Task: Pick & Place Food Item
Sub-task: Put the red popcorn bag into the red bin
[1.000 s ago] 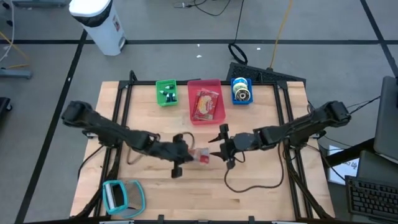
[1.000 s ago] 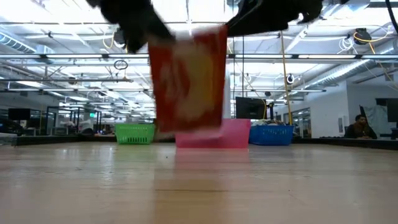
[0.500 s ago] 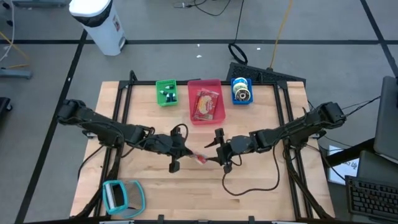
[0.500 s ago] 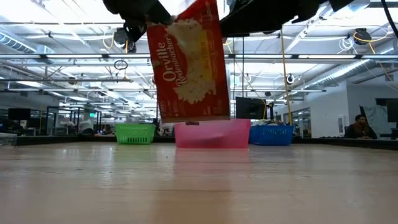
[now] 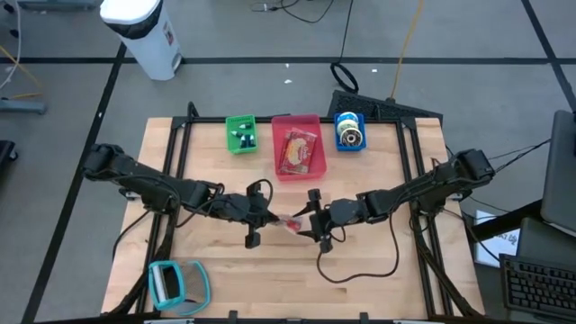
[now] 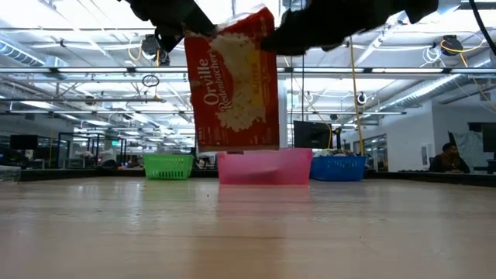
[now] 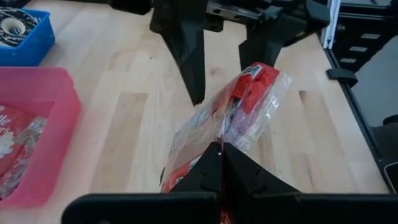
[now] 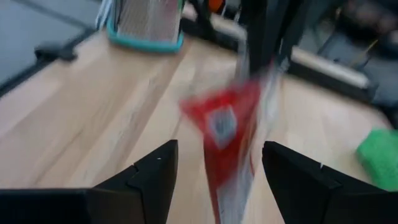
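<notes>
Above the table (image 5: 207, 261) centre, the left gripper (image 5: 268, 219) is pinching a red popcorn bag (image 5: 290, 223) with its fingers closed tight, and the bag is hanging clear of the wood. At 3 o'clock of the bag, the right gripper (image 5: 308, 219) is facing it with fingers spread wide, one on each side of the bag's end. At 12 o'clock, a pink bin (image 5: 298, 121) is standing, holding another bag.

popcorn bag (image 6: 232, 81) lifted, right pincer (image 5: 310, 219) closer
</notes>
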Robot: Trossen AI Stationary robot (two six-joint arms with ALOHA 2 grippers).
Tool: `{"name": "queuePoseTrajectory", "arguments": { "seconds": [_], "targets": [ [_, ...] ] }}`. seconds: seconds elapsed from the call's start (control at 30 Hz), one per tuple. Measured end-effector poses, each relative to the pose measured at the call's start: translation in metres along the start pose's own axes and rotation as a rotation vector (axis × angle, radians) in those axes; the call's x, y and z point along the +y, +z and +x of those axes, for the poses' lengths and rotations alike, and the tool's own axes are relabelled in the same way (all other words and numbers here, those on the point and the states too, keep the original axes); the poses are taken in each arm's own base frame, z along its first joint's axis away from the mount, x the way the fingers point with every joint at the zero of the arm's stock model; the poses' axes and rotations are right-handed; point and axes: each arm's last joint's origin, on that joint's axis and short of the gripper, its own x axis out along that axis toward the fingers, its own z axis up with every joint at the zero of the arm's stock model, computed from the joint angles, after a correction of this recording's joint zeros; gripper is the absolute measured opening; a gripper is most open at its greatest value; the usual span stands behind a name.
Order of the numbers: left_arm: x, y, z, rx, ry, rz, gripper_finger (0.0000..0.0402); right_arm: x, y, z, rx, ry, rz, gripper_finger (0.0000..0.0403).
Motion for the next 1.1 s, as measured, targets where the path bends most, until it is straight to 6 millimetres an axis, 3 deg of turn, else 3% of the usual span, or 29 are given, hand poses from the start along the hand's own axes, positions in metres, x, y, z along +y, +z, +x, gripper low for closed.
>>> {"name": "queuePoseTrajectory", "arguments": {
  "seconds": [0.27,0.4,0.57,0.8,0.97,1.1],
  "targets": [
    [0.001,-0.001,0.000,0.004,0.015,0.001,0.0000,0.000,-0.006,0.015,-0.011,-0.119,-0.058,0.0220],
    [0.001,-0.001,0.000,0.006,0.014,0.002,0.0000,0.000,-0.006,0.014,-0.014,-0.113,-0.056,0.0198],
    [0.001,-0.001,0.000,0.006,0.015,0.004,0.0000,0.003,-0.005,0.014,-0.016,-0.104,-0.058,0.0141],
    [0.001,-0.001,0.000,0.008,0.014,0.002,0.0001,0.004,-0.005,0.014,-0.027,-0.066,-0.051,0.0023],
    [0.000,0.001,-0.001,-0.005,-0.014,-0.049,0.0039,0.002,-0.006,0.014,-0.021,-0.053,-0.014,0.0014],
    [0.000,0.013,-0.020,-0.060,-0.101,-0.046,0.0080,-0.005,-0.009,0.012,0.028,-0.060,0.027,0.0010]
  ]
}}
